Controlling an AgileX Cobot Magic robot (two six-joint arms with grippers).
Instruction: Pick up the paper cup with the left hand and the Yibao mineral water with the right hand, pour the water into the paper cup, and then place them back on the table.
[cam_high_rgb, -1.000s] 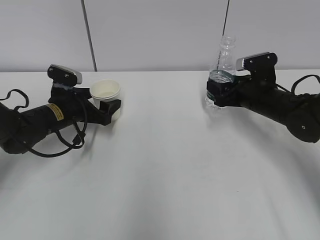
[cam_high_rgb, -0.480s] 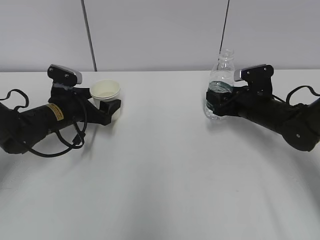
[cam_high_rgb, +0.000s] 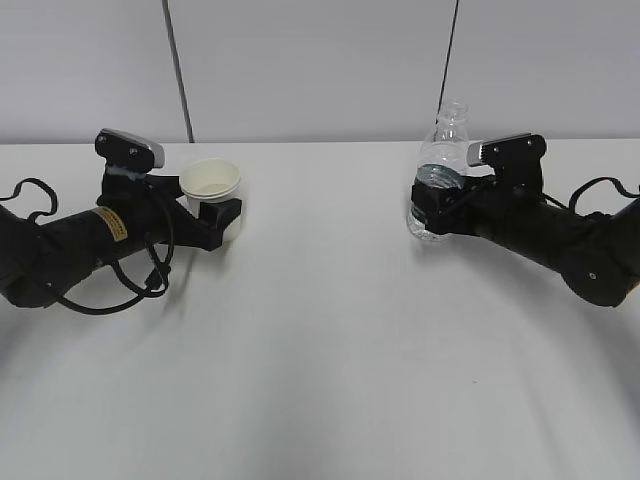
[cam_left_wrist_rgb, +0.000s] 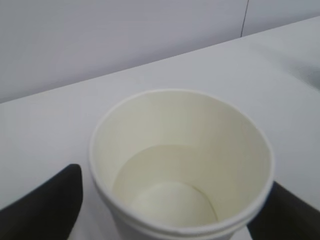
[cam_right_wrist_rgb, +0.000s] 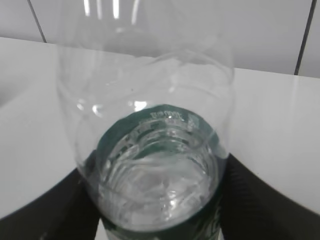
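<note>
The paper cup stands upright on the white table at the left. My left gripper flanks it with its jaws open. In the left wrist view a strip of table shows between the left finger and the cup. On the right, the Yibao mineral water stands upright with its base on the table, uncapped and holding some water. My right gripper is shut on its green label band. Seen from the right wrist, both black fingers press against the bottle.
A grey wall with two dark vertical seams runs behind the table's far edge. Loose cables hang beside the left arm. White tabletop lies between the two arms and in front of them.
My right gripper has come down with the bottle, from raised above the table to resting on it, and shifted slightly left. The left arm and the cup have not moved.
</note>
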